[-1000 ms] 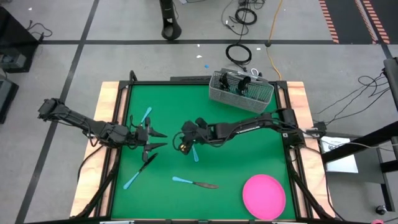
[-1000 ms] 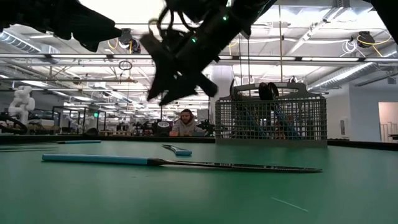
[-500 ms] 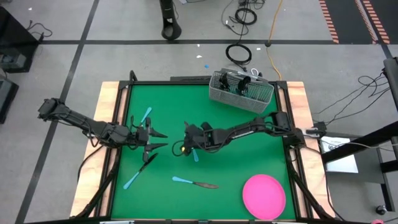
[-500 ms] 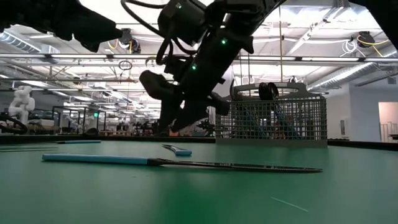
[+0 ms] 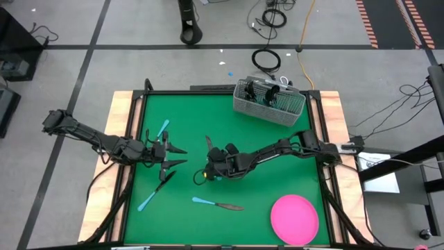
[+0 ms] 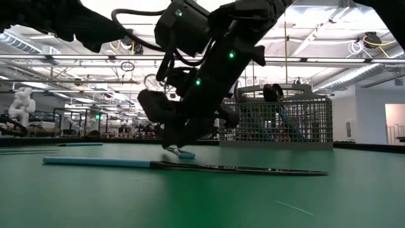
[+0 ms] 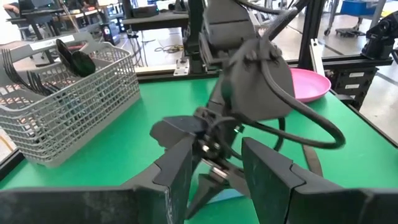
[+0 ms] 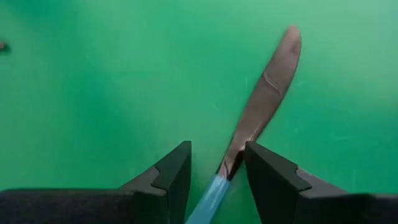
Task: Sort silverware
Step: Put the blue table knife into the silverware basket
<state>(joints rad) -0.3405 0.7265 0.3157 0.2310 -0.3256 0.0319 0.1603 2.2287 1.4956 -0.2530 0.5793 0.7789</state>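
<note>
- The right gripper [image 8: 214, 165] hangs low over the green felt-like table mat [image 5: 277, 180], well in front of the grey wire-mesh caddy [image 5: 269, 101]. Its two dark fingers are spread and straddle a small knife with a light blue handle and dull dark metal blade [image 8: 261, 106] just where handle meets blade. The knife lies flat on the mat; nothing is pinched yet.
- Judged from this pose, the fingers are lined up across the narrow neck so that a squeeze would catch the thin, flat piece by its edges.
- The left gripper [image 5: 175, 156] waits farther from the caddy, toward the left edge of the mat, its fingers parted and empty, aimed at the right arm's wrist.
- More blue-handled silverware [image 5: 156, 191] lies scattered flat on the mat on the side away from the caddy, including another long knife [image 6: 183, 166] nearest the front edge.
- The caddy's open mesh holds several pieces upright, handles down.
- A smooth pink round plate [image 5: 294, 219] sits at the corner of the mat, far from the caddy.
</note>
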